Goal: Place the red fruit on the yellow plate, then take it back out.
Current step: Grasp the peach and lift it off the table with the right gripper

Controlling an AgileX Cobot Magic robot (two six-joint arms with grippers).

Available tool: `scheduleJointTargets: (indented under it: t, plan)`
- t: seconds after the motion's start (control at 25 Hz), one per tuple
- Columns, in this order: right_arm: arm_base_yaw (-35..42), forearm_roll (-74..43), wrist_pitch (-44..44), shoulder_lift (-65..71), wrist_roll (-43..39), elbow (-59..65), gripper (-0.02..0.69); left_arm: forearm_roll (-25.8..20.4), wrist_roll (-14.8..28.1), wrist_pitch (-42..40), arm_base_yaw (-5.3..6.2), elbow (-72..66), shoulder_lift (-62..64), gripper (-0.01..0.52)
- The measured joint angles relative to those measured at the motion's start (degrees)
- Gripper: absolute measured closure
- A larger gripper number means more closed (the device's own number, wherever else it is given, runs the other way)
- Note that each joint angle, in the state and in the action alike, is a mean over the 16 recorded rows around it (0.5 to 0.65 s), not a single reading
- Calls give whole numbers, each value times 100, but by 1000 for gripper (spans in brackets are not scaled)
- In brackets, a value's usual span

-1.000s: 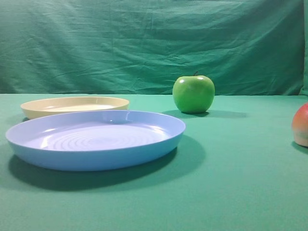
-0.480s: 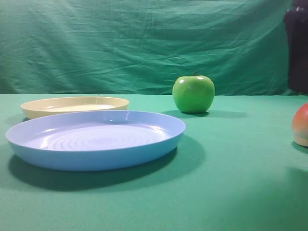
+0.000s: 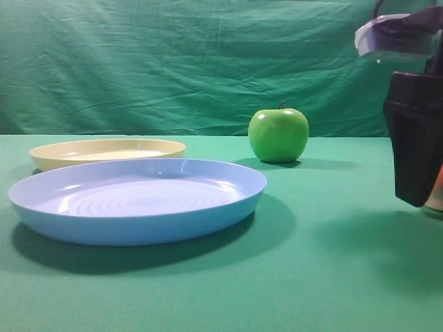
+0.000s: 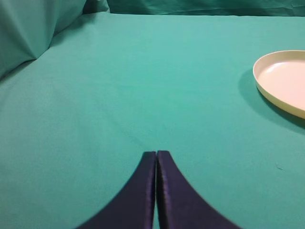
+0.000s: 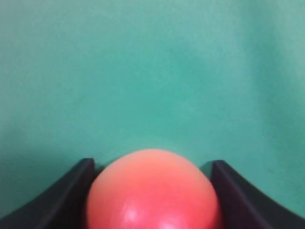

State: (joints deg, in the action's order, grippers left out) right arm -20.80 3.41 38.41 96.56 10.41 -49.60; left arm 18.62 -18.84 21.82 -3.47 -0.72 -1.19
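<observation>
The red fruit [image 5: 152,193] rests on the green cloth at the far right, mostly hidden in the high view, where only a sliver [image 3: 437,195] shows behind the arm. My right gripper [image 5: 152,163] has come down over it, one black finger pressed against each side of the fruit; from the high view its dark body [image 3: 417,149] covers the fruit. The yellow plate [image 3: 104,160] lies empty at the back left. My left gripper [image 4: 156,153] hovers low over bare cloth, jaws shut together and empty, with the yellow plate's rim [image 4: 276,101] to its right.
A larger light blue plate [image 3: 138,225] sits in front of the yellow one at the left. A green apple [image 3: 278,135] stands upright mid-table toward the back. A green cloth backdrop [image 3: 208,62] hangs behind the table.
My right arm has entered from the upper right and dropped over the red fruit, now covering most of it. Plates, apple and fruit have not moved.
</observation>
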Motion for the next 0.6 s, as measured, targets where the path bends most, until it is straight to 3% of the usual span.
scheduleJointTargets:
  t: [0.32,0.6]
  plan:
    - [0,51,541,48,70,-1144,432,0,0,0,0,0,0,514]
    - [-129,654,699,87,631,-2628,461,0,0,0,0,0,0,514]
